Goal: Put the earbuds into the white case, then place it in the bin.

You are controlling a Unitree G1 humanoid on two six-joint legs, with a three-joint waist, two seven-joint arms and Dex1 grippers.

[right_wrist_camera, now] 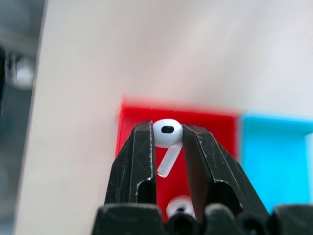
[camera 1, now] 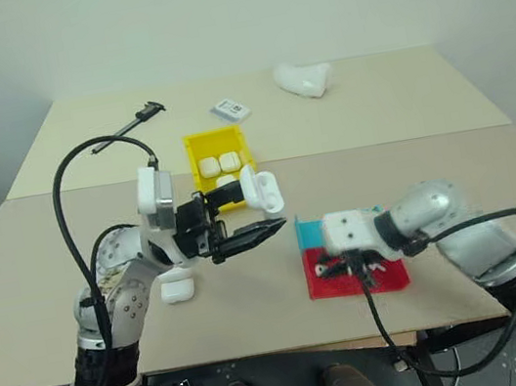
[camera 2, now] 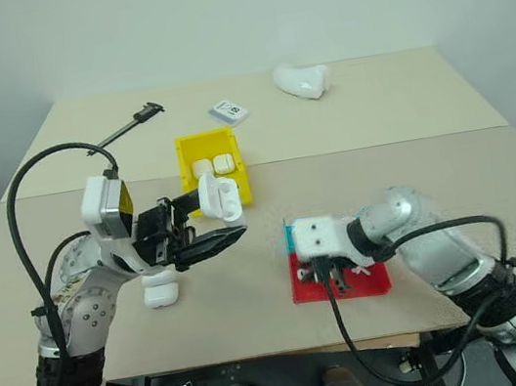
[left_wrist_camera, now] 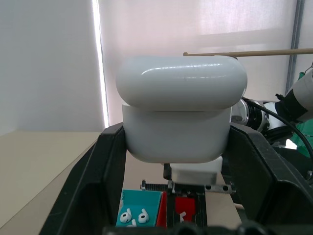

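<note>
Tan table (camera 1: 411, 157) of two butted boards below white wall (camera 1: 227, 10).

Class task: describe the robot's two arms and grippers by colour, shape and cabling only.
Both arms are silver-grey metal with rounded joints and white wrist blocks. Each ends in a black two-fingered gripper, left gripper and right gripper; the tapered fingers look scuffed. Loose black cables loop along each arm.

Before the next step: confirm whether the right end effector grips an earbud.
Yes, the right end effector pinches an earbud between its fingertips, above the red tray.
</note>
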